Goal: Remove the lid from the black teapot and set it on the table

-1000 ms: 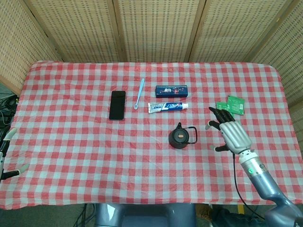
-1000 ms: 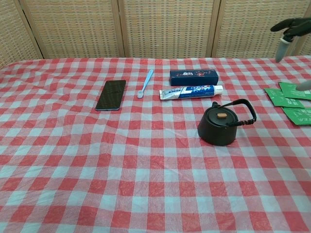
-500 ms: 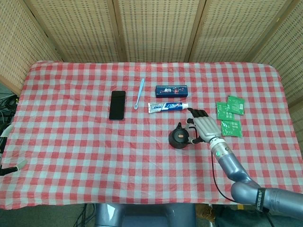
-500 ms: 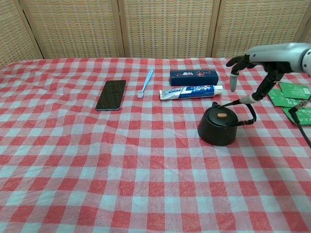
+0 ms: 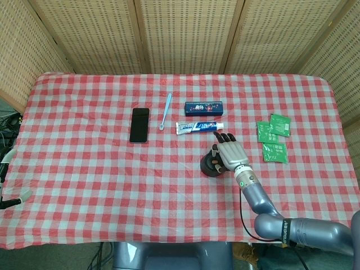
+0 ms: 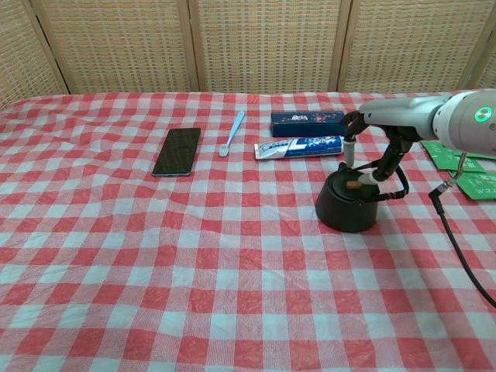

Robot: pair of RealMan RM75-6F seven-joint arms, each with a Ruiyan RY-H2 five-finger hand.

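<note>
The black teapot (image 5: 208, 165) (image 6: 346, 205) stands right of the table's middle, its handle folded toward the right. Its lid (image 6: 354, 184), with a small brown knob, sits on the pot. My right hand (image 5: 228, 151) (image 6: 387, 118) hovers just over the pot, fingers spread and pointing down on either side of the knob. One fingertip (image 6: 370, 177) is right beside the knob, but I see no grip on it. My left hand (image 5: 3, 174) shows only at the far left edge of the head view, off the table, fingers apart and holding nothing.
A black phone (image 5: 139, 125), a blue toothbrush (image 5: 165, 111), a toothpaste tube (image 5: 199, 127) and a blue box (image 5: 204, 107) lie behind the pot. Green packets (image 5: 273, 138) lie to its right. A black cable (image 6: 457, 248) trails from my right arm.
My right hand has swept in from the right side of the table to just over the teapot, and its fingers have come down around the lid's knob. The teapot has not moved.
</note>
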